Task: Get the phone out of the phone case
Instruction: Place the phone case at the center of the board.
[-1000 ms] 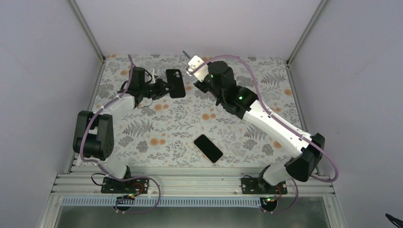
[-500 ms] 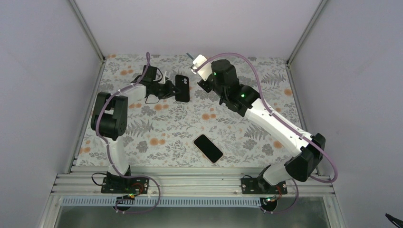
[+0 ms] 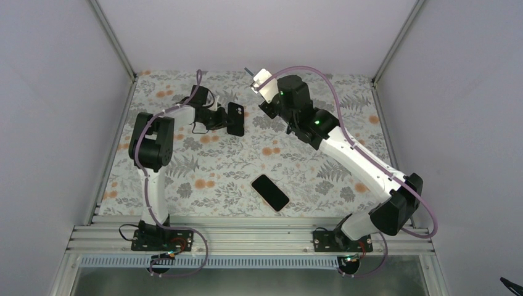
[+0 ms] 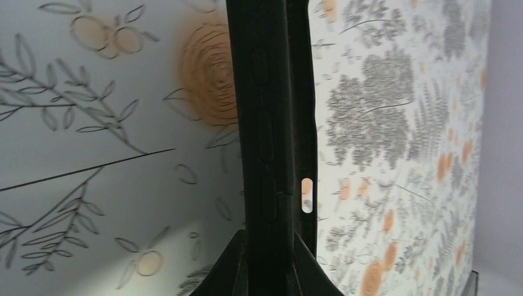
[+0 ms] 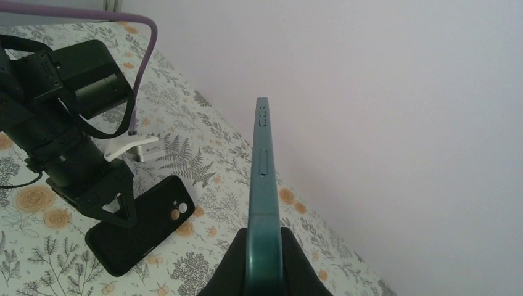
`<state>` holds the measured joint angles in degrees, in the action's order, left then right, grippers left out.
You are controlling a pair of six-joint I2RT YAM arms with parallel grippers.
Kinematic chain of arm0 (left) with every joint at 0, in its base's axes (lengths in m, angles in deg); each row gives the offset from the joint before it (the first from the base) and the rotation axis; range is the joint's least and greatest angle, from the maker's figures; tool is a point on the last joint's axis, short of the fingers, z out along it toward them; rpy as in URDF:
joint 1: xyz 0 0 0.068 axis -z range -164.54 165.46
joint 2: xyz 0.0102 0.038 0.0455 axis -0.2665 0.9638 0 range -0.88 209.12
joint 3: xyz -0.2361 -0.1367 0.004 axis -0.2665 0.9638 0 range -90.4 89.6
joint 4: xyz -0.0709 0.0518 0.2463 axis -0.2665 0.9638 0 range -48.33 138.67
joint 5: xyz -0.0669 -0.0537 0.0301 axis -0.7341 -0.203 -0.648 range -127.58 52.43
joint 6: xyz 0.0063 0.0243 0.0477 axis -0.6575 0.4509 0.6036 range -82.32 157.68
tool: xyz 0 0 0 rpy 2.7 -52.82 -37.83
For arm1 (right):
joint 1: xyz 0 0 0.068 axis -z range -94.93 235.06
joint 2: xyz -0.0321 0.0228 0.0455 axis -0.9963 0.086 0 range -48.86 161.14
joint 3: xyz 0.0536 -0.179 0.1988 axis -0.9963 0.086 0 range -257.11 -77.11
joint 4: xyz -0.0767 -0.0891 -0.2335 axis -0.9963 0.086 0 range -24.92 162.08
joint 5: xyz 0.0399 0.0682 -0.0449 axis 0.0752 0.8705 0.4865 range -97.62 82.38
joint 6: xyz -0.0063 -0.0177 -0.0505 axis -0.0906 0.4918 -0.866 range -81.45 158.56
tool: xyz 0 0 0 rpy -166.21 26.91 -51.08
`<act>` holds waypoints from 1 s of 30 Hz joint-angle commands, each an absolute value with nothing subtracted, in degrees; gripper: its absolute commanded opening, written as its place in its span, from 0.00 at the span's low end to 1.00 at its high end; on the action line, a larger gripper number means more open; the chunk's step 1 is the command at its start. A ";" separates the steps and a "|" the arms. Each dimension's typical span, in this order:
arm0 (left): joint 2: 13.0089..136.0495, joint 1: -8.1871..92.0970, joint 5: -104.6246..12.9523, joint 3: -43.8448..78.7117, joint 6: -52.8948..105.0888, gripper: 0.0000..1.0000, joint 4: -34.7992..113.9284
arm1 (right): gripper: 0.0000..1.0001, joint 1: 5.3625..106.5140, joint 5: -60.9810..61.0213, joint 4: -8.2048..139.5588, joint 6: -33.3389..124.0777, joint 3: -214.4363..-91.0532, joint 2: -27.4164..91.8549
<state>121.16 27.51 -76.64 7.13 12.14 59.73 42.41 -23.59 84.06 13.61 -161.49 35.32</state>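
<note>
At 12 o'clock, phone (image 5: pixel 262 166): bare, edge-on, long axis toward 11 o'clock, clamped by right tool (image 5: pixel 264 235).
Phone case (image 3: pixel 235 118): 11 o'clock, pinched in left tool (image 4: pixel 269 242).
Second phone (image 3: pixel 269 192): 6 o'clock, flat on worktop (image 3: pixel 203 166).

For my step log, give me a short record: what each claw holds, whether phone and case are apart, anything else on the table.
left claw: shut on black phone case
right claw: shut on teal phone
phone and case: apart, phone is out
also on table: dark-screened phone lying flat, untouched
</note>
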 commanded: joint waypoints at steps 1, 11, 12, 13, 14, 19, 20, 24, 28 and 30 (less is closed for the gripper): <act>123.11 27.85 -73.27 4.38 14.07 0.04 62.22 | 0.04 43.13 -23.10 81.08 15.00 -161.38 34.77; 124.76 28.73 -65.60 2.86 15.10 0.29 64.98 | 0.04 43.61 -22.85 80.66 15.00 -161.00 35.25; 124.69 28.79 -64.61 3.00 15.24 0.31 65.23 | 0.04 43.71 -22.84 80.64 15.00 -160.92 35.25; 124.47 28.87 -63.71 3.20 15.28 0.34 65.43 | 0.04 43.72 -22.78 80.64 15.11 -160.90 35.29; 124.15 28.91 -62.73 3.47 15.27 0.38 65.51 | 0.04 43.75 -22.79 80.59 15.09 -160.87 35.22; 120.90 29.24 -58.83 4.14 15.53 0.60 65.79 | 0.04 43.85 -22.56 80.79 15.17 -160.70 34.66; 119.92 29.25 -58.22 4.36 15.60 0.63 65.75 | 0.04 43.84 -22.64 80.85 15.15 -160.77 34.53; 114.07 29.29 -56.00 5.91 16.12 0.73 64.93 | 0.04 43.91 -22.46 81.24 14.73 -161.08 33.99; 107.02 28.80 -56.90 7.49 16.49 0.75 63.53 | 0.04 43.79 -22.26 81.25 14.47 -161.05 33.38; 103.18 28.57 -57.88 8.87 16.65 0.75 62.32 | 0.04 43.69 -21.62 81.21 14.29 -161.11 33.09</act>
